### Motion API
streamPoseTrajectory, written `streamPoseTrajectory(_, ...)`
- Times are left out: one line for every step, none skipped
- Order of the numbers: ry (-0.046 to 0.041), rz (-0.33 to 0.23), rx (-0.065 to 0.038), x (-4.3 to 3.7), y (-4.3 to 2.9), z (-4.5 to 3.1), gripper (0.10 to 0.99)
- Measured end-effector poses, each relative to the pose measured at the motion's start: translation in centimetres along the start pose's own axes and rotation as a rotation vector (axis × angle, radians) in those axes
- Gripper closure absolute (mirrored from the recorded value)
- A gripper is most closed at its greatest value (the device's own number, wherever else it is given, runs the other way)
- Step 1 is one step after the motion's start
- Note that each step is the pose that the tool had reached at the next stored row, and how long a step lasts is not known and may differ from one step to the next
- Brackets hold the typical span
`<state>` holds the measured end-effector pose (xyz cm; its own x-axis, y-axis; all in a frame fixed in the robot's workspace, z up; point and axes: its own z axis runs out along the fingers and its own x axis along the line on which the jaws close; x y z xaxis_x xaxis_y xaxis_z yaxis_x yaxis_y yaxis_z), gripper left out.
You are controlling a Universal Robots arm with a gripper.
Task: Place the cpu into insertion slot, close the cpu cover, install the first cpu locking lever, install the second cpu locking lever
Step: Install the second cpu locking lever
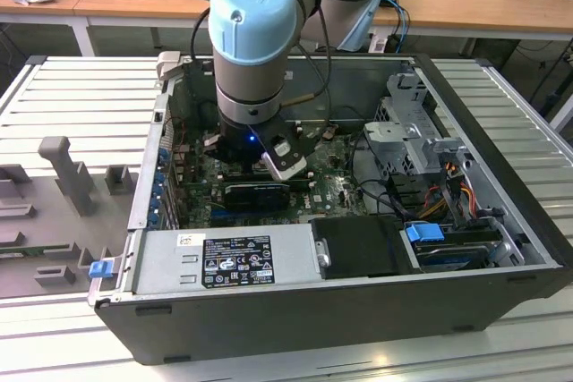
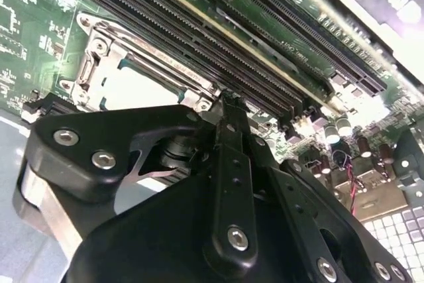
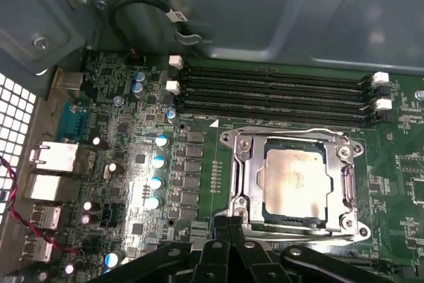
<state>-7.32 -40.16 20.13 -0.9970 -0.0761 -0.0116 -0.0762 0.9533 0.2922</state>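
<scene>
The pale silvery-beige square cpu (image 3: pixel 295 183) sat in the silver-rimmed insertion slot (image 3: pixel 240 183) under the closed thin silver cpu cover (image 3: pixel 349 183); the black gripper (image 3: pixel 228 226), jaws together and empty, hovered at its edge.

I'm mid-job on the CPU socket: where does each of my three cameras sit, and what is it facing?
Exterior view: off the arm, above the open case, facing the arm's wrist inside it.
First wrist view: on the arm, facing the cpu under the cpu cover; claw at the socket's edge.
Second wrist view: behind the claw, facing the memory slots.
Both wrist views share cpu, cover and memory slots.
</scene>
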Motion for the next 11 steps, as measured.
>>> streamPoseTrajectory(-0.0003, 0.000, -0.003, 0.00, -0.08, 0.12, 0.980)
streamPoseTrajectory(-0.0005, 0.000, -0.006, 0.01, -0.12, 0.21, 0.980)
streamPoseTrajectory(-0.0005, 0.000, -0.010, 0.01, -0.15, 0.26, 0.980)
streamPoseTrajectory(-0.0012, 0.000, -0.017, 0.01, -0.17, 0.34, 0.980)
streamPoseTrajectory(-0.0020, 0.000, -0.024, 0.01, -0.20, 0.43, 0.980)
streamPoseTrajectory(-0.0023, 0.000, -0.029, 0.02, -0.22, 0.51, 0.980)
streamPoseTrajectory(-0.0028, 0.000, -0.034, 0.03, -0.25, 0.67, 0.980)
streamPoseTrajectory(-0.0026, 0.000, -0.034, 0.10, -0.26, 0.69, 0.980)
streamPoseTrajectory(-0.0025, 0.000, -0.034, 0.19, -0.25, 0.67, 0.980)
streamPoseTrajectory(-0.0025, 0.000, -0.033, 0.29, -0.23, 0.61, 0.980)
streamPoseTrajectory(-0.0028, 0.000, -0.034, 0.31, -0.19, 0.50, 0.980)
